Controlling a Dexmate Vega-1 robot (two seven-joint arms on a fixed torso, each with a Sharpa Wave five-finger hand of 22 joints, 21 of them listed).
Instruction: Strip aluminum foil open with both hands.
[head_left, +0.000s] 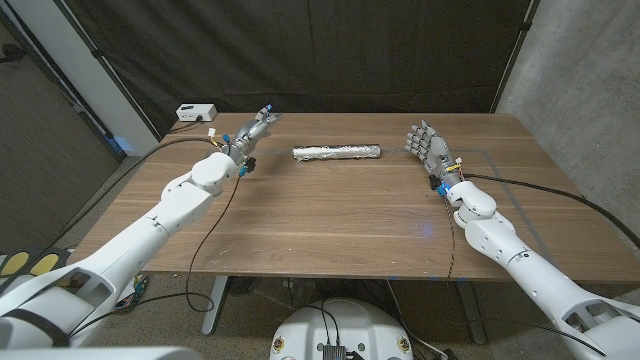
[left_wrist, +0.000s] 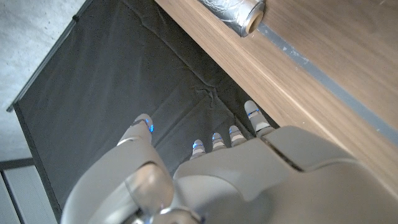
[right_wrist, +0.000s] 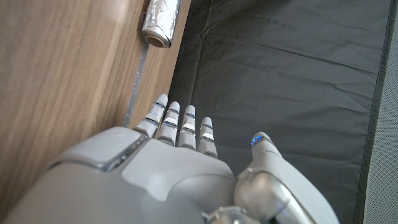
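Both hands (head_left: 258, 127) (head_left: 424, 143) open, empty.

Foil roll (left_wrist: 239, 15) cropped; white box (head_left: 195, 112) perhaps a socket.

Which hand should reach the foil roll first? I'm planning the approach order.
Probably the right hand: open, it seems slightly nearer its end of the foil roll than the left hand. The difference is small.

A brown wooden worktop (head_left: 330, 215) carries a foil roll (head_left: 338, 152), which lies on its side toward the far edge. A small white box (head_left: 196, 112) sits well left of the roll, at the far left corner.
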